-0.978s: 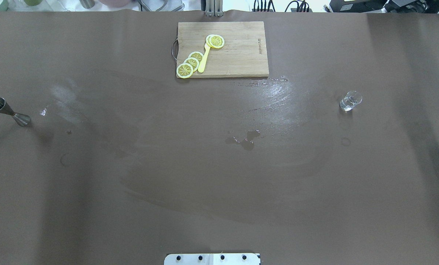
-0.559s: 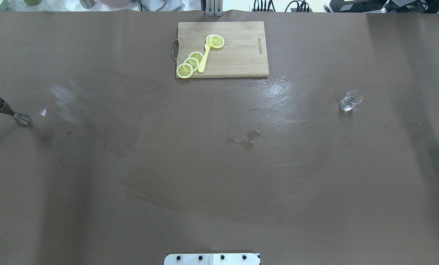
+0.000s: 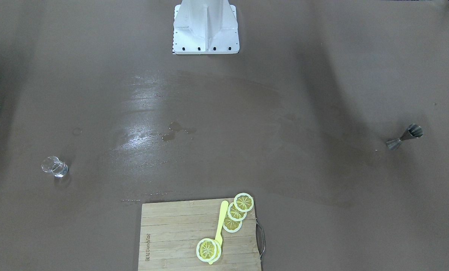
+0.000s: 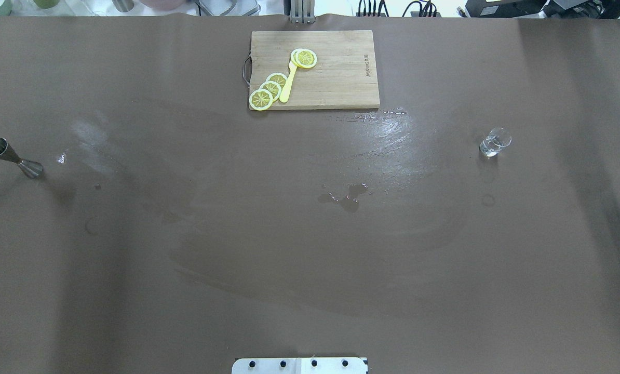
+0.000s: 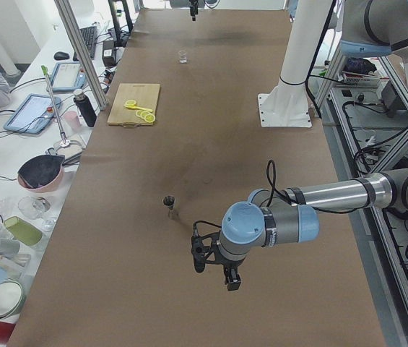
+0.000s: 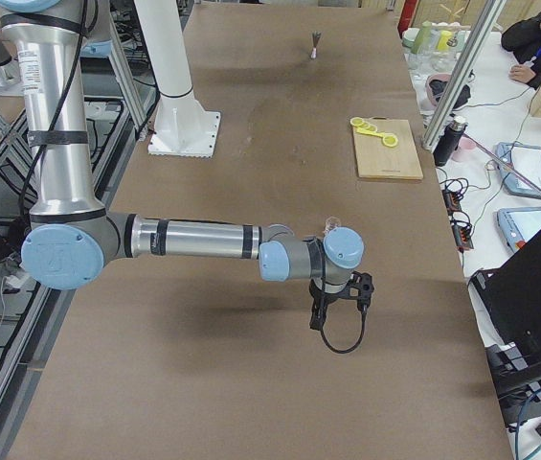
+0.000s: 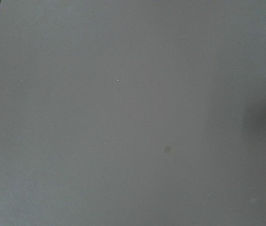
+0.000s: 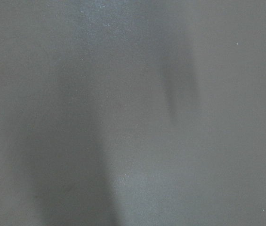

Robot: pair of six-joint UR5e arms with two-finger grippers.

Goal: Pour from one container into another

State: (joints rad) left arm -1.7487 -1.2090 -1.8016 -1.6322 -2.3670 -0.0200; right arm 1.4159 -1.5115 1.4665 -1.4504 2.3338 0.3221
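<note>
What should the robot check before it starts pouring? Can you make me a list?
1. Jigger standing upright: ok.
2. Shot glass standing upright: ok.
3. Liquid inside either one: cannot tell.
4. Left gripper and right gripper have their jaws open: ok.
5. Both containers free, nothing holding them: ok.
6. Table dry: not ok, a puddle sits in the middle.

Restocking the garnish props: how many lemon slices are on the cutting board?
5 lemon slices: three overlap in a row near the handle of the cutting board, two are stacked at one end of the yellow utensil; that stack could hide another.
</note>
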